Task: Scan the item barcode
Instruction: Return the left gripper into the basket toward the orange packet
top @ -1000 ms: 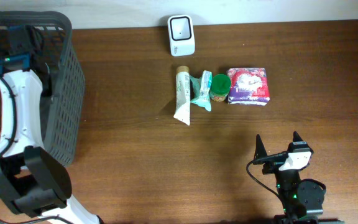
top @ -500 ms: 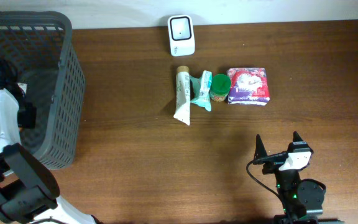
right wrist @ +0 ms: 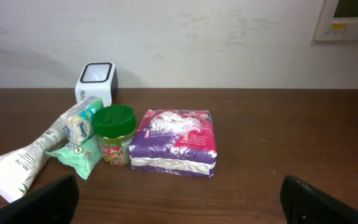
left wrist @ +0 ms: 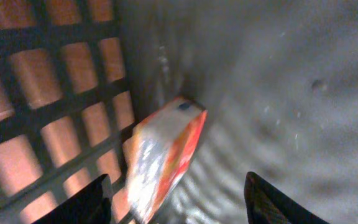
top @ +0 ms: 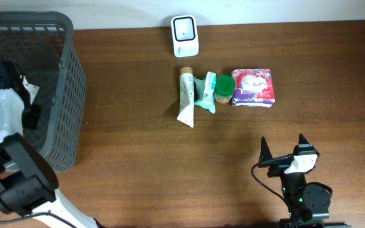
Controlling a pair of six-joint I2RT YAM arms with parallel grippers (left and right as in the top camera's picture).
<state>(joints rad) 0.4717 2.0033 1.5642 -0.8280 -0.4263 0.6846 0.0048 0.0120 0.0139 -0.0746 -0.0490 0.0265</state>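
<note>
Basket: a dark grey plastic lattice basket [top: 68, 95] stands at the left end of the brown wooden table [top: 138, 158].
Left gripper [left wrist: 178, 186]: down inside the basket, fingers spread, clasping nothing.
Carton: a red-and-white carton [left wrist: 166, 149] leans against the basket's lattice wall.
Scanner: a small white box scanner with a dark window [top: 185, 35] sits at the far edge.
Row, mid-table: white tube [top: 185, 96], green-and-white packet [top: 205, 92], green-lidded jar [top: 224, 88] and purple packet [top: 253, 87], side by side.
Right gripper [top: 282, 144]: at the near edge, jaws wide, empty.
</note>
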